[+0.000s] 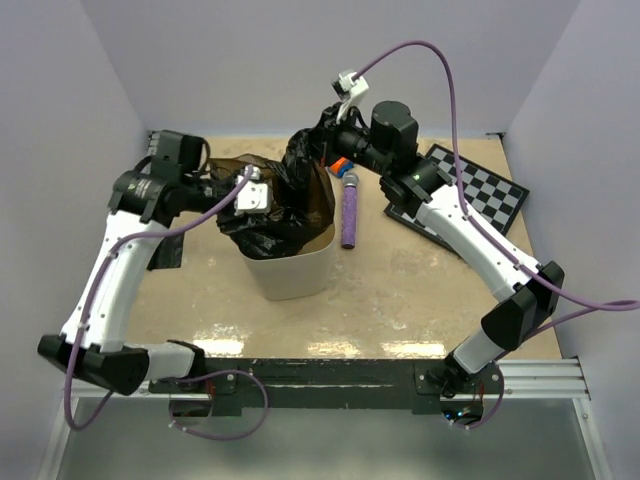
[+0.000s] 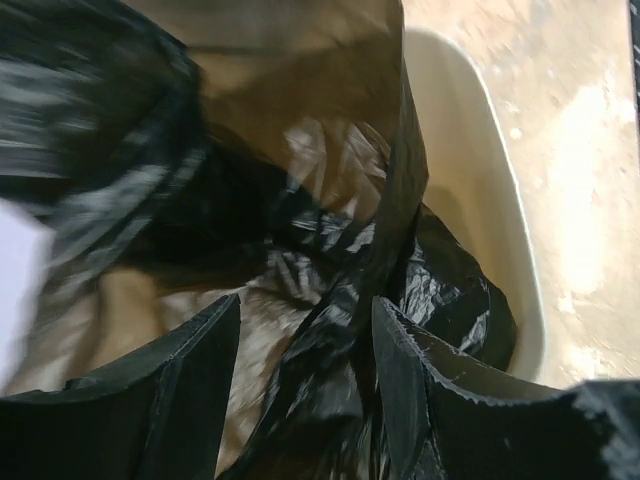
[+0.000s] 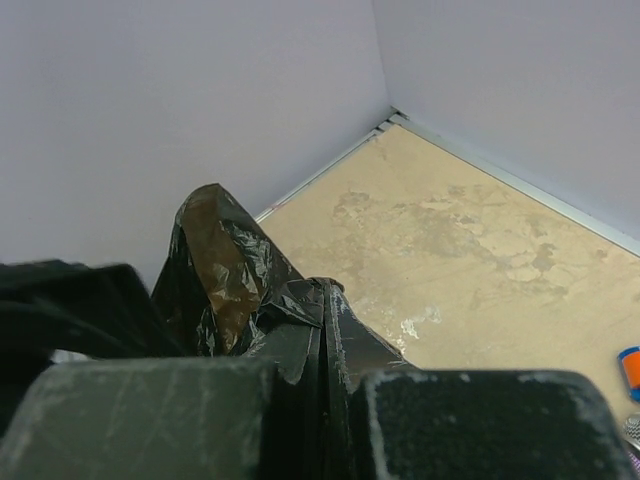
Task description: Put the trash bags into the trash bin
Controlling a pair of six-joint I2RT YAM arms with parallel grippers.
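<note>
The right gripper (image 3: 322, 345) clamps the trash bag (image 1: 272, 215) by its top above the trash bin (image 1: 295, 268), probably to feed it downward. The left gripper (image 2: 305, 315) hangs open over the bin's mouth, gripping nothing.

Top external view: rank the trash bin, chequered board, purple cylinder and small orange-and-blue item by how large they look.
1-2. trash bin and chequered board: too close to rank, since the right arm covers part of the board.
3. purple cylinder.
4. orange-and-blue item, partly hidden.
</note>
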